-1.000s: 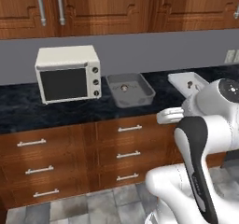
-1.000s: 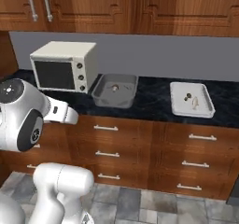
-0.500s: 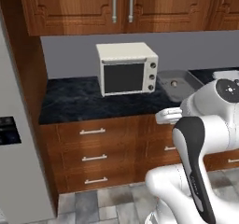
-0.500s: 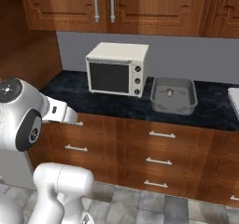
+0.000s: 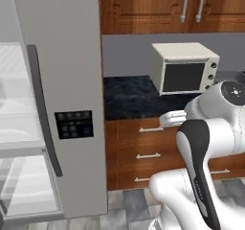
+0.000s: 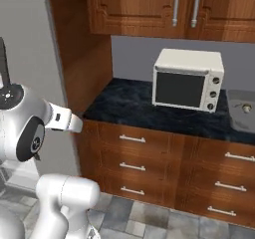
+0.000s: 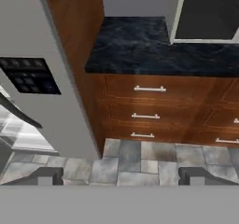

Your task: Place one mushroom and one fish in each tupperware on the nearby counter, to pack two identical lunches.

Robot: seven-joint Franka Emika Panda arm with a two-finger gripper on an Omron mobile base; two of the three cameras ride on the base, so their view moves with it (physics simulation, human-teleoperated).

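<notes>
My gripper (image 7: 121,176) is open, its two dark fingertips (image 7: 46,175) set wide apart with nothing between them. It hangs over the grey tiled floor in front of the brown drawers. The black marble counter (image 6: 134,103) (image 5: 129,97) (image 7: 140,45) lies ahead. One grey tupperware (image 6: 244,116) sits at its far right edge, cut off by the frame, with a small pale thing in it that is too small to name. Mushroom and fish are out of view.
A cream toaster oven (image 6: 188,78) (image 5: 184,68) (image 7: 205,13) stands on the counter. A tall grey fridge (image 5: 57,104) (image 7: 28,78) with a dark control panel and dark handle rises close on the left. Wooden cabinets hang above. Drawers (image 7: 149,106) with steel handles sit below the counter.
The whole picture has shifted: the base has moved left, so the oven and tub slid right and the fridge came into view. My gripper stays open.
</notes>
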